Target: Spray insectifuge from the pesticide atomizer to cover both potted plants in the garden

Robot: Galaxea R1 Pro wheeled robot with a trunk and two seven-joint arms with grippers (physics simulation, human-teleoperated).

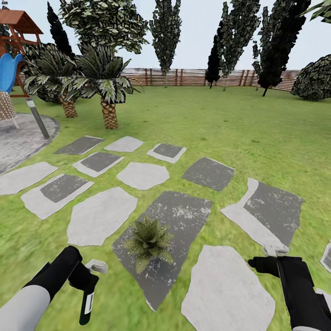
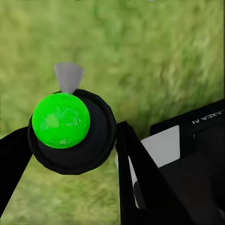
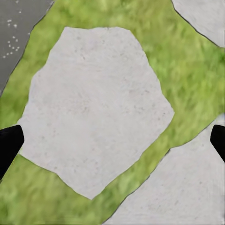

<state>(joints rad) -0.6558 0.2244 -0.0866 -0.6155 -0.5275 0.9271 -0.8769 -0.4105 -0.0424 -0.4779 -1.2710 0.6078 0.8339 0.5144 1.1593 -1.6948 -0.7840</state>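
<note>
Head view: the garden lawn [image 1: 239, 133] runs to a slatted wooden fence [image 1: 184, 77] at 12 o'clock, with grey and white stepping stones [image 1: 142, 175] across the centre. One potted plant [image 1: 148, 241], a low rosette of pointed green leaves, stands at 6 o'clock on a dark grey slab [image 1: 184, 216]. Whitish specks [image 1: 188, 212] are scattered on the slab around the plant. Whether any insectifuge lies on the leaves cannot be told at this resolution.

The left gripper [image 1: 85, 280] is at 7 o'clock, over grass and just beside the slab's near edge. It appears to hold the pesticide atomizer [image 1: 97, 265].

Left wrist view: the atomizer [image 2: 70, 136] shows as a round black body with a bright green cap and a grey nozzle tip. A black finger [image 2: 133, 168] lies against one side of it and a second finger against the other. The claw is closed narrow on the body. Blurred grass is behind it.

The right gripper [image 1: 270, 261] is at 5 o'clock, above a pale stone [image 1: 220, 289].

Right wrist view: the two black fingertips [image 3: 9, 145] sit at opposite edges, so this claw is spread wide and holds nothing. A pale stone [image 3: 93, 108] lies below it, ringed by grass.

Two palms [image 1: 109, 110] stand at 11 o'clock. A round paved patio [image 1: 23, 138] with a grey bollard lamp [image 1: 37, 118] lies at 9 o'clock, and a playset [image 1: 14, 32] stands at 10 o'clock.
</note>
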